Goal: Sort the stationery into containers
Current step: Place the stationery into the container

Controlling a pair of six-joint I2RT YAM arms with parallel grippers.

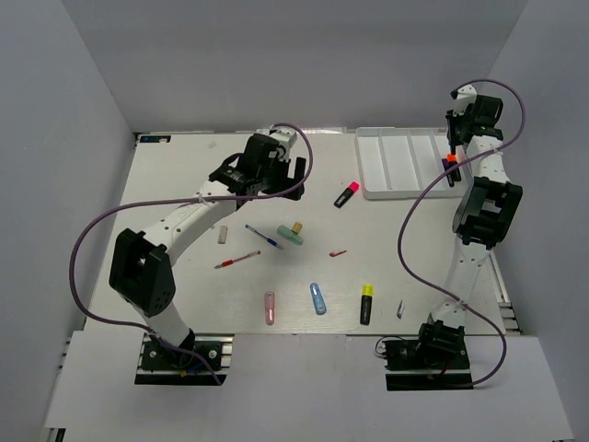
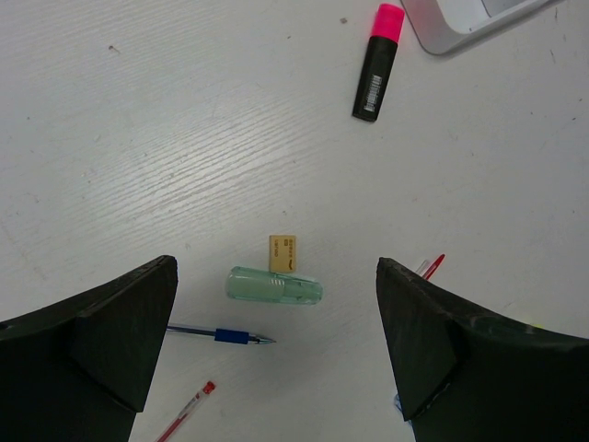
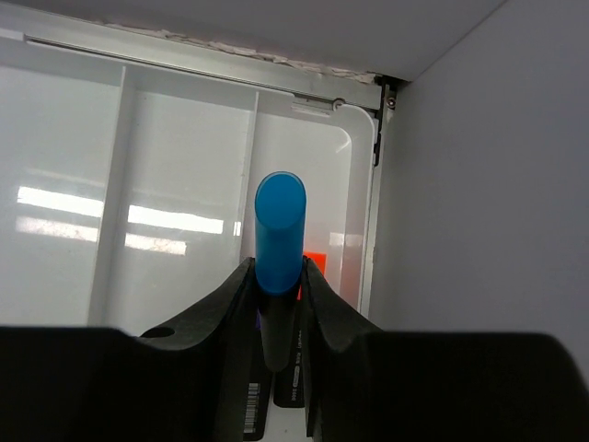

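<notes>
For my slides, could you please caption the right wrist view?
Right gripper holds a blue-capped black highlighter above the white divided plastic tray.

White table (image 1: 386, 267) with tray (image 1: 396, 195), highlighters (image 1: 346, 194), pens (image 1: 263, 237), pastel capsules (image 1: 317, 298), perhaps a tan eraser (image 2: 282, 252).

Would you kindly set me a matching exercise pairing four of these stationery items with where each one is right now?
Items: 1 blue-capped highlighter; 2 pink-capped highlighter; 3 yellow-capped highlighter; 4 green capsule.
Places: A beside a small tan piece; B held in the right gripper above the tray; C near the table's front edge; D by the tray's front left corner.
Pairs: 1-B, 2-D, 3-C, 4-A.
</notes>
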